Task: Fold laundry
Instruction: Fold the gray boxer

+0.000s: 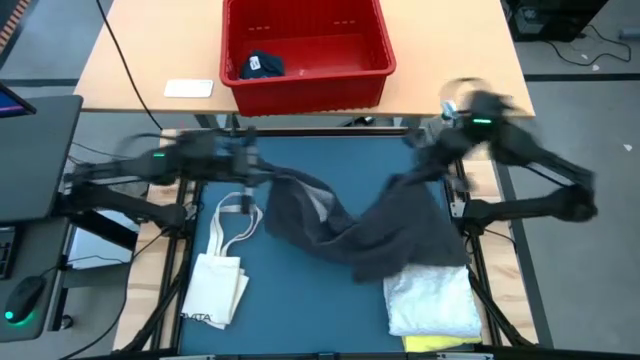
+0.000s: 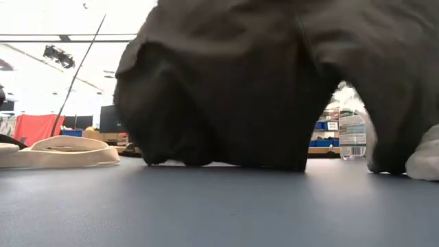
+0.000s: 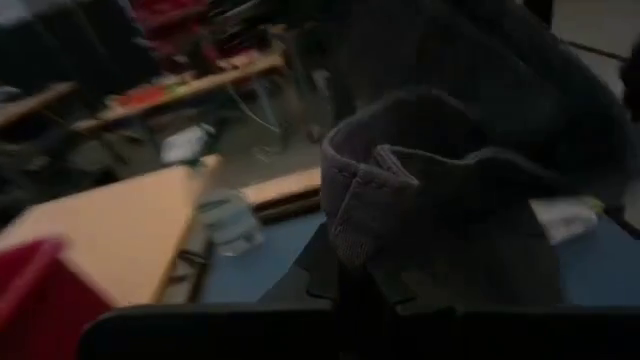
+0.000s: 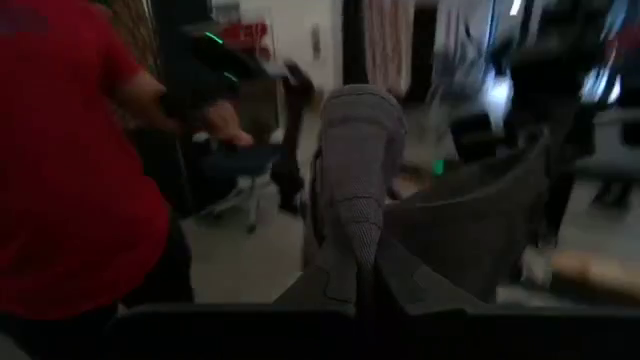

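A large dark grey garment (image 1: 370, 225) is strung between my two grippers over the blue mat. My left gripper (image 1: 262, 172) is shut on its left end and my right gripper (image 1: 428, 152) on its right end, both raised above the table. The garment's middle sags and rests on the mat (image 2: 226, 161). A folded white garment (image 1: 432, 298) lies at the near right, on top of a yellow one (image 1: 440, 343). The grey cloth partly overlaps the white piece. A small dark navy piece (image 1: 262, 66) lies in the red bin. My left gripper pinches a bunched, folded edge (image 3: 365, 200) at the grey garment's left end between its two fingers, coming roughly level from the table's left. From there the cloth hangs slack down toward the mat. My right gripper pinches a gathered fold of several layers (image 4: 355, 215) at the garment's right end, which stands up out of the shut fingers. The fingers come about level from the table's right. The cloth falls away slack to the mat.
A cream tote bag (image 1: 220, 275) with long handles lies on the mat's near left. The red bin (image 1: 305, 45) stands on the wooden table behind, with a white card (image 1: 188, 88) beside it. A person in a red top (image 4: 70, 170) stands beyond the table.
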